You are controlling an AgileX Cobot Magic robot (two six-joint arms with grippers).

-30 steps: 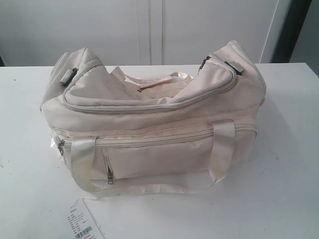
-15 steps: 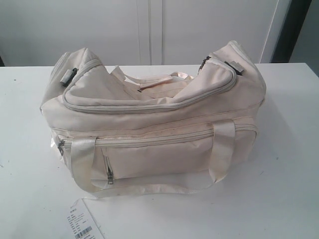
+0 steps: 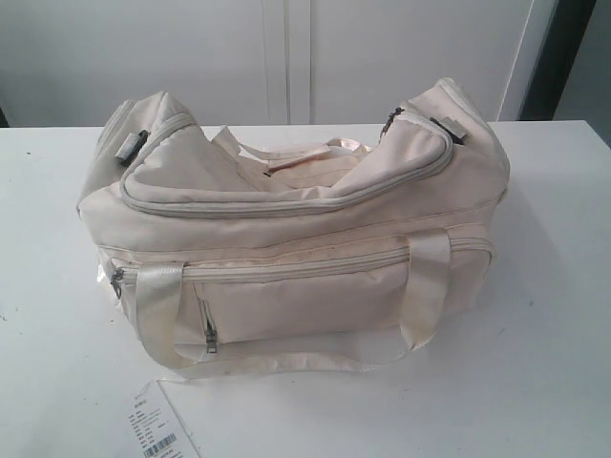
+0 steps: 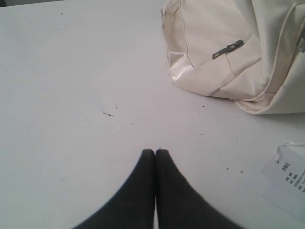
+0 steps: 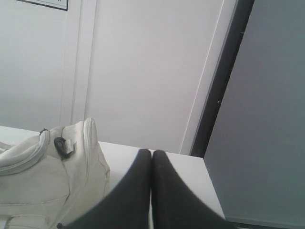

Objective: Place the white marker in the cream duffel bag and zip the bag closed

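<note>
White table (image 3: 544,363): cream duffel bag (image 3: 286,258) lies lengthwise between the shut, empty claws, ahead of left claw (image 4: 155,151), close beside right claw (image 5: 151,152); white marker nowhere seen.

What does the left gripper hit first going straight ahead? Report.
Probably the bare white table; the shut left gripper points at tabletop, the cream duffel bag off to one side. Depth unclear.

The paper tag (image 3: 158,426) at seven o'clock of the cream duffel bag (image 3: 286,229) is cut off, its print unreadable.
</note>
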